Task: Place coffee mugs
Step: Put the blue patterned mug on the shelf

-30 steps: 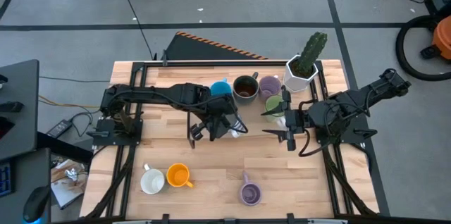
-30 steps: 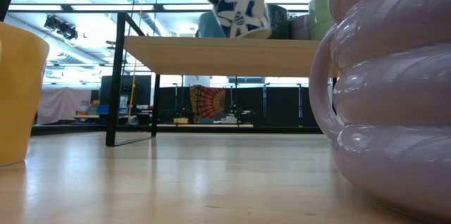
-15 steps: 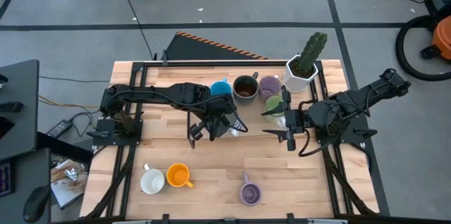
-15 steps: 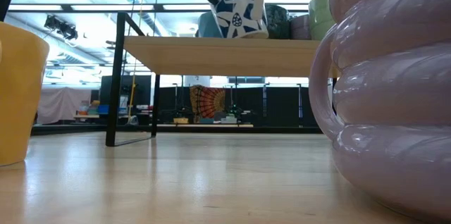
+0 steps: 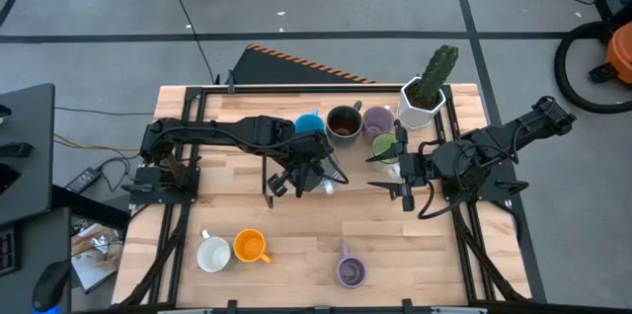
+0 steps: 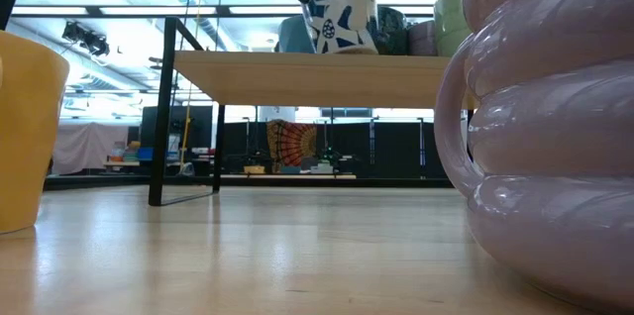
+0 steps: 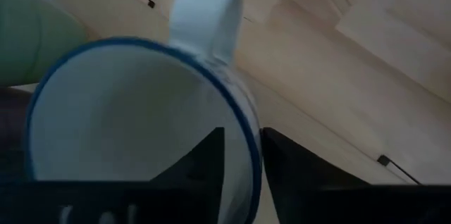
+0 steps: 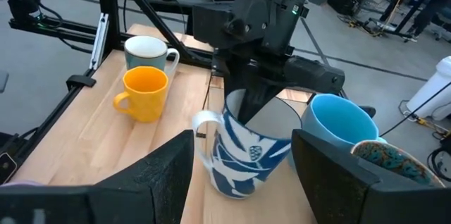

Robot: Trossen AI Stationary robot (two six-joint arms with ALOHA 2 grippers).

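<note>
— Pale wood worktop [image 5: 237, 205], grey floor round it. Where is the patterned mug?

— The white-and-blue mug [image 8: 239, 155] is tilted near the middle of the worktop, mouth up, long axis leaning. Its handle points away from the blue mug [image 8: 340, 127] just beside it, toward the orange mug [image 8: 144, 93].

— And the left tool?

— The left tool [image 5: 304, 178] sits over that mug from above. One finger [image 7: 197, 162] is inside the cup, the other outside, with the rim wall between them. I cannot tell whether they press the wall or have let go.

— The other mugs?

— At the back, in a row with the blue one: the dark brown mug [image 5: 344, 122], a purple mug [image 5: 377, 120] and a green mug [image 5: 385, 145], beside the white cactus pot [image 5: 421, 104]. At the front edge: a white mug [image 5: 213, 253] touching the orange one, and well apart to the right a second purple mug [image 5: 351, 271], upright with its handle toward the back.

— The right tool?

— The right tool [image 5: 394, 172] hangs near the green mug, fingers spread wide, holding nothing.
</note>
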